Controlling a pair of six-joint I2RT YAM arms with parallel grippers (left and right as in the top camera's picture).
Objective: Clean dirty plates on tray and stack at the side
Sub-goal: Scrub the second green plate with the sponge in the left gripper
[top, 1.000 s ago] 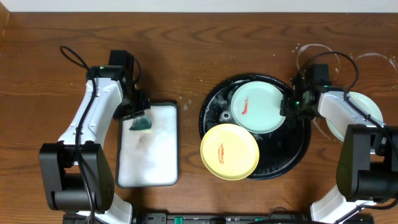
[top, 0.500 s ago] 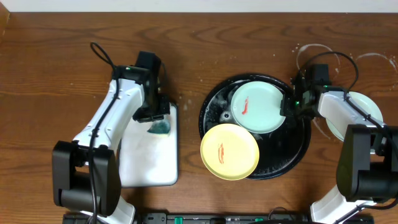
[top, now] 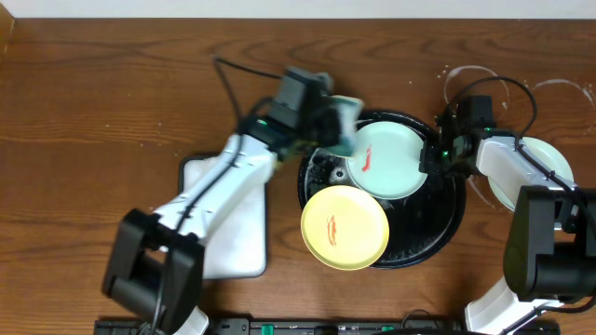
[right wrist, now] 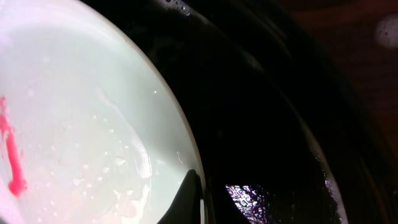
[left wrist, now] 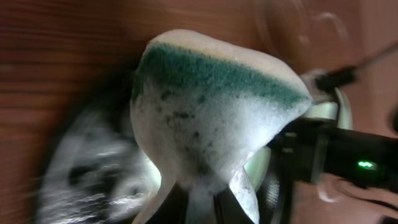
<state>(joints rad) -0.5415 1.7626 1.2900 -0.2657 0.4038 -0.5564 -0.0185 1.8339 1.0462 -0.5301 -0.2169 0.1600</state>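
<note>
The black tray [top: 438, 233] holds a mint-green plate [top: 386, 158] with a red smear and a yellow plate [top: 345, 226] with an orange-red smear. A second mint-green plate [top: 549, 163] lies on the tabletop at the right. My left gripper [top: 343, 126] is shut on a foamy green sponge [left wrist: 211, 106] over the tray's upper left rim, beside the mint plate. My right gripper [top: 430, 160] pinches that plate's right rim; one dark finger [right wrist: 189, 199] lies on the plate [right wrist: 81, 124] above the wet tray [right wrist: 267, 124].
A white rectangular tray [top: 223, 242] lies left of the black tray, partly under my left arm. Whitish water rings [top: 475, 79] mark the wood tabletop at the upper right. The right arm's cable loops above the second mint plate.
My left arm has lifted the sponge off the white tray and swung right to the black tray's upper left rim. The right arm and the plates have not moved.
</note>
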